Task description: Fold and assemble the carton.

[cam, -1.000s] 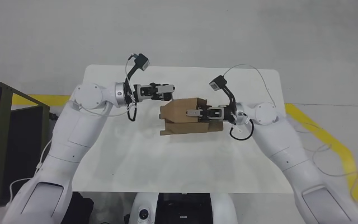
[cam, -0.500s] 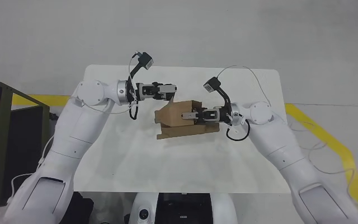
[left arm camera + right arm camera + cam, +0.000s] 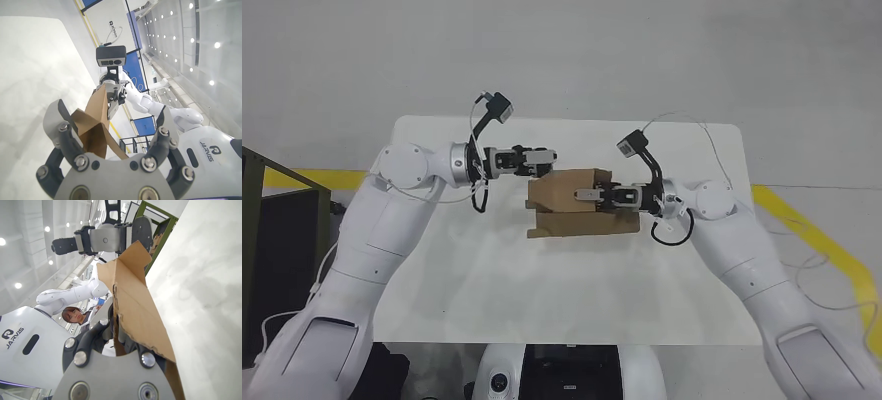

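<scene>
— Where's the carton (image 3: 577, 205)?
— Middle of the table (image 3: 442, 280), brown, half-opened, with a flap poking toward the left arm.
— And who has it?
— The right claw (image 3: 589, 197) is clamped on its upper wall. The left claw (image 3: 548, 157) hangs just beside the far corner, fingers (image 3: 166, 123) spread wide.

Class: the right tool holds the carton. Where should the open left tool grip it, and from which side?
Likely the flap at the carton's free end, opposite the right tool, approached edge-on from there: its thin edge sits between the left tool's open fingers.
</scene>
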`<action>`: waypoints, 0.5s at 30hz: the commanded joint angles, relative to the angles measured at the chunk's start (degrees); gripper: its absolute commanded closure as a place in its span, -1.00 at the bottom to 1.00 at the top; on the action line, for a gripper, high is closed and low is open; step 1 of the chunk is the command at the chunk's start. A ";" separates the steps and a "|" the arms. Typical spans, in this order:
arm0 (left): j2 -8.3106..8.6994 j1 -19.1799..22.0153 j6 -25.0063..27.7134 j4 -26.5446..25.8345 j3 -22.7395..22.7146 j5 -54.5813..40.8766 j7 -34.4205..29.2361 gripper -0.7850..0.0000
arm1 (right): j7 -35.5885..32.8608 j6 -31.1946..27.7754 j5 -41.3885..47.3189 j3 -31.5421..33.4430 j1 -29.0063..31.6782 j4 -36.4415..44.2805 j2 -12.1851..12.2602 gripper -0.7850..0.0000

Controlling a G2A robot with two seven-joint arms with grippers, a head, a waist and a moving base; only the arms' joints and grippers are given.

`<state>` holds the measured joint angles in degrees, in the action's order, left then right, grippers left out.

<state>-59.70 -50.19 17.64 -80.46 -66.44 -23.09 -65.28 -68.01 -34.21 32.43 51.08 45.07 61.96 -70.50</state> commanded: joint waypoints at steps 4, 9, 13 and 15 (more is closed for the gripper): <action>0.50 -2.09 0.60 -3.22 -1.76 0.36 0.16 -1.00 | 2.63 -0.01 -0.52 2.11 0.81 -0.25 0.43 1.00; 0.89 -4.15 0.58 -6.58 -2.96 -0.04 -0.38 -1.00 | 4.02 0.62 -1.33 3.49 1.92 0.65 0.78 1.00; 1.02 -4.79 0.41 -7.89 -3.14 0.34 -0.45 -1.00 | 4.58 1.11 -1.50 4.02 2.63 1.68 0.88 1.00; 1.01 -4.69 0.29 -7.96 -2.87 1.18 -0.13 -1.00 | 4.59 1.34 -1.63 4.02 2.78 2.35 0.85 1.00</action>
<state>-58.68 -54.96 17.98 -88.43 -69.48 -22.38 -65.57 -63.39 -32.96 30.87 55.13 47.81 64.03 -69.63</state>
